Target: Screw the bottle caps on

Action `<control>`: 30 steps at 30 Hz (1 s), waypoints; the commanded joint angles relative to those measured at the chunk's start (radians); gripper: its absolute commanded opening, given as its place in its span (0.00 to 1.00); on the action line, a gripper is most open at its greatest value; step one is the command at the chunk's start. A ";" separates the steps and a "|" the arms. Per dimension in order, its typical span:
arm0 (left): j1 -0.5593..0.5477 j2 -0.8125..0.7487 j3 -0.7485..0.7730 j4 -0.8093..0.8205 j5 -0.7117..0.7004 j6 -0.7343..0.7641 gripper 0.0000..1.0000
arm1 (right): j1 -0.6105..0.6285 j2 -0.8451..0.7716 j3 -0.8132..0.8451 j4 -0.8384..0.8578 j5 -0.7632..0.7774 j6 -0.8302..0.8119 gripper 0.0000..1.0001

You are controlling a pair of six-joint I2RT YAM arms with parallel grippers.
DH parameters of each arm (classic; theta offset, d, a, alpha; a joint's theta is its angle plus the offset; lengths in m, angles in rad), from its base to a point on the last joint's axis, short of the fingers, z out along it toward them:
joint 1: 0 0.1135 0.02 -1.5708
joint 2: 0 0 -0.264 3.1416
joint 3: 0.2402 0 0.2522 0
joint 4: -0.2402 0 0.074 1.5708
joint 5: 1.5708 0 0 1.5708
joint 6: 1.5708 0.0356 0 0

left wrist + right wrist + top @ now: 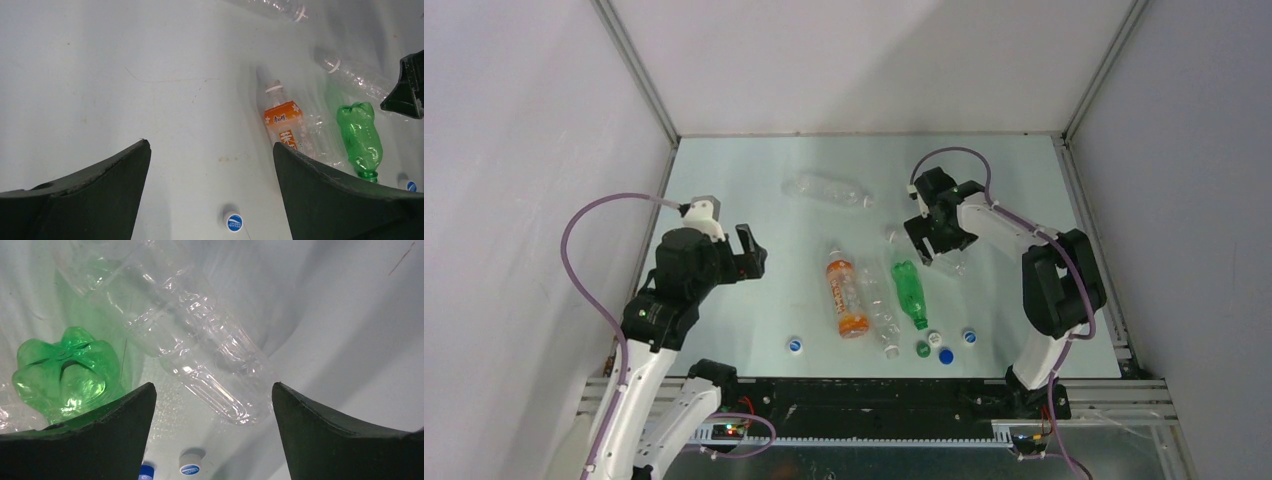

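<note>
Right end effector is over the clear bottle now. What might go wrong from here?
1. The clear bottle lies slanted between the fingers of the open right end effector; closing may crush it or spin it away.
2. The green bottle sits close beside one finger, so descending may nudge it into the green cap near its mouth.

From my seat the light is even and diffuse, seemingly from overhead; the table [754, 170] looks pale, a bit washed out. Shadows are soft and faint. The top view is fairly sharp. In the right wrist view the clear bottle [200, 355] carries small white glints, and the near fingers [75, 445] show as dark, soft-edged wedges.
</note>
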 commanded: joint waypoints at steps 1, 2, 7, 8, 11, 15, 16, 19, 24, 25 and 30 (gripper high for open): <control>-0.004 0.006 -0.017 0.022 0.028 -0.022 0.99 | -0.017 0.019 -0.004 0.033 -0.022 -0.022 0.88; -0.003 0.007 -0.018 0.023 0.031 -0.023 0.98 | -0.021 0.025 -0.006 0.035 -0.025 -0.023 0.88; -0.003 0.015 -0.024 0.032 0.042 -0.028 0.98 | -0.037 0.037 -0.037 0.055 -0.049 -0.024 0.87; -0.003 0.018 -0.025 0.034 0.049 -0.031 0.98 | -0.040 0.041 -0.042 0.057 -0.052 -0.023 0.87; -0.003 0.023 -0.032 0.043 0.066 -0.042 0.98 | -0.050 0.047 -0.066 0.070 -0.071 -0.015 0.87; -0.003 0.027 -0.044 0.059 0.098 -0.062 0.98 | -0.062 0.037 -0.098 0.093 -0.088 0.003 0.85; -0.003 0.027 -0.046 0.064 0.105 -0.069 0.98 | -0.065 0.033 -0.110 0.102 -0.093 0.006 0.85; -0.005 0.027 -0.056 0.077 0.127 -0.087 0.98 | -0.077 0.011 -0.132 0.116 -0.112 0.027 0.80; -0.008 0.021 -0.077 0.116 0.157 -0.133 0.98 | -0.082 -0.055 -0.179 0.150 -0.116 0.060 0.68; -0.010 0.019 -0.083 0.130 0.168 -0.149 0.98 | -0.082 -0.080 -0.185 0.153 -0.116 0.069 0.62; -0.019 0.014 -0.112 0.204 0.221 -0.214 0.98 | -0.057 -0.226 -0.208 0.168 -0.092 0.114 0.48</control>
